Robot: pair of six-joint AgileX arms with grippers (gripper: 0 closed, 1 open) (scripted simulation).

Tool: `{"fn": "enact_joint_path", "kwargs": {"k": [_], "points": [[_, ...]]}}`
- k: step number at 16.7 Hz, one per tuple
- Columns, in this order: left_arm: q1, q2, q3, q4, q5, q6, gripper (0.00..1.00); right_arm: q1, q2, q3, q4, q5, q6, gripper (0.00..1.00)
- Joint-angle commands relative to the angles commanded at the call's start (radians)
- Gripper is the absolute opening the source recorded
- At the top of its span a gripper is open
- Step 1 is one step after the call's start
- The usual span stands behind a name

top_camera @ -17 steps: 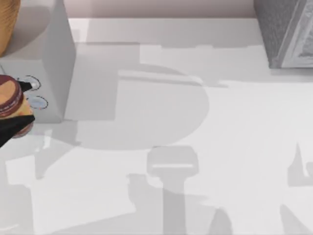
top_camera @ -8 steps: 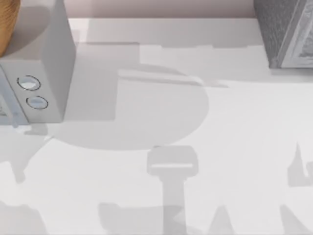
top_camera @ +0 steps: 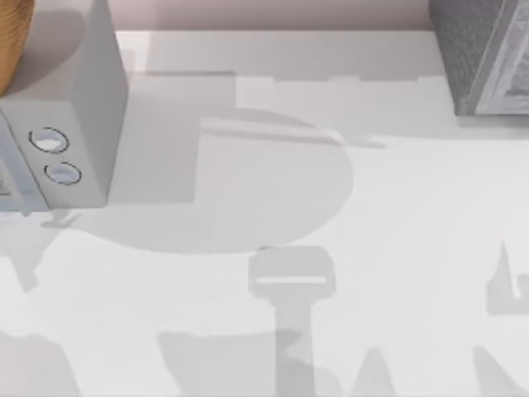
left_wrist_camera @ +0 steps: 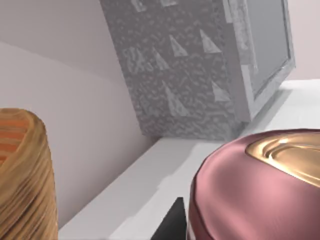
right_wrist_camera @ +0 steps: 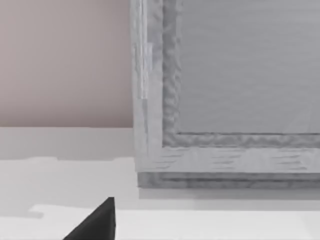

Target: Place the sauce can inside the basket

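Observation:
The sauce can [left_wrist_camera: 250,190] looms close in the left wrist view, showing its maroon rim and a golden lid centre. My left gripper [left_wrist_camera: 235,232] is shut on it, and one black finger [left_wrist_camera: 172,225] lies against the can's side. The woven brown basket [left_wrist_camera: 22,175] stands just beside the can in that view. In the top view the basket [top_camera: 10,41] sits at the far left corner, on top of the grey appliance [top_camera: 83,107]. A dark part of my right gripper [right_wrist_camera: 95,225] faces a grey textured box.
The grey appliance with two round knobs [top_camera: 51,141] stands at the table's left. A grey textured box [top_camera: 479,58] with a framed front [right_wrist_camera: 225,145] occupies the far right corner. Arm shadows lie across the white table [top_camera: 273,273].
My left gripper with the sauce can has left the top view past its left edge. Its shadows on the table have shifted along the front.

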Motion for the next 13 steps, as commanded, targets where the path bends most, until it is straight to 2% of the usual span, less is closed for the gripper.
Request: {"fn": "enact_joint_path", "kwargs": {"k": [5,13], "points": [[0.009,0.135,0.278,-0.234,-0.02,0.076,0.0,0.0,0.0,0.0,0.0,0.0,0.0,1.0],[0.009,0.45,0.904,-0.81,-0.083,0.238,0.0,0.0,0.0,0.0,0.0,0.0,0.0,1.0]]}}
